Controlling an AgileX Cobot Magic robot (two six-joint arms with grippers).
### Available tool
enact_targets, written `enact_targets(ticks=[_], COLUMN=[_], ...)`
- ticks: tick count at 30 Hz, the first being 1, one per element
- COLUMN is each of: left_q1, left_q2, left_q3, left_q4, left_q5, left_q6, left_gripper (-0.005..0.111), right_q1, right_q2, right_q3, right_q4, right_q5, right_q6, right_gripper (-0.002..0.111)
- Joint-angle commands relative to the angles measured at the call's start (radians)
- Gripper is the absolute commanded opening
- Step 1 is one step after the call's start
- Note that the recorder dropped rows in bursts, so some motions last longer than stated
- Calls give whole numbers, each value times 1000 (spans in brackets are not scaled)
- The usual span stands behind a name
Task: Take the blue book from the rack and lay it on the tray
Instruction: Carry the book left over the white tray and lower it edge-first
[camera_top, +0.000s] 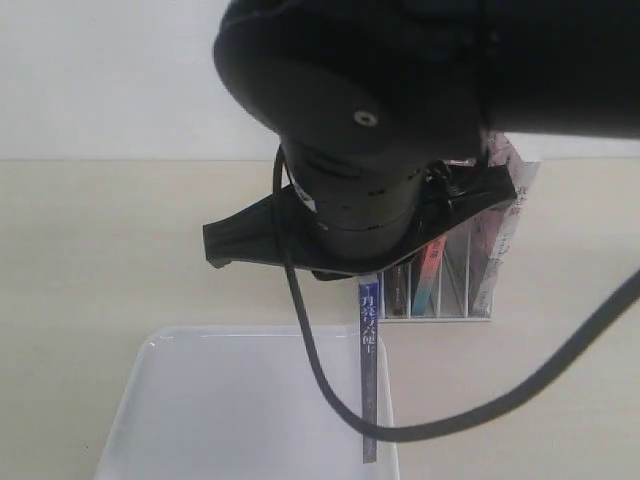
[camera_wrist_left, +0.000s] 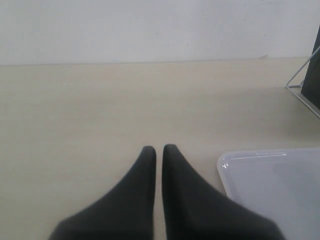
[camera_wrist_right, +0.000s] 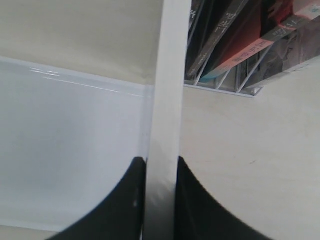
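the right arm (camera_top: 380, 100) blocks most of the rack (camera_top: 440, 317) and hides the right pincer (camera_wrist_right: 161, 162) from outside. its wrist view shows it clenched on the blue book (camera_top: 369, 370), which hangs edge-on along the tray (camera_top: 200, 400) edge running toward the rack, clear of the slots. the tray's near end is cut off. the left pincer (camera_wrist_left: 159, 148) is pressed closed and empty over bare worktop (camera_top: 90, 250) beside a tray corner, with open room around it.

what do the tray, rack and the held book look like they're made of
tray: likely plastic, glossy white, bright highlights along its rim. rack: thin white wire, probably coated metal. blue book: paper, with a pale page edge and printed spine.
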Motion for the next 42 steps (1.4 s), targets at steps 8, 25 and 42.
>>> enact_targets(ticks=[8, 25, 42], left_q1=[2, 2, 2], left_q2=[-3, -3, -3], left_q3=[4, 4, 4], left_q4=[0, 0, 0], left_q5=[-5, -5, -5], left_q6=[-7, -7, -7], left_gripper=[4, 4, 4], right_q1=[24, 24, 24], right_q2=[10, 116, 120], right_q3=[-1, -1, -1], right_q4=[-32, -52, -17], right_q5=[-6, -6, -6], right_q6=[69, 88, 120], right_gripper=[0, 0, 30])
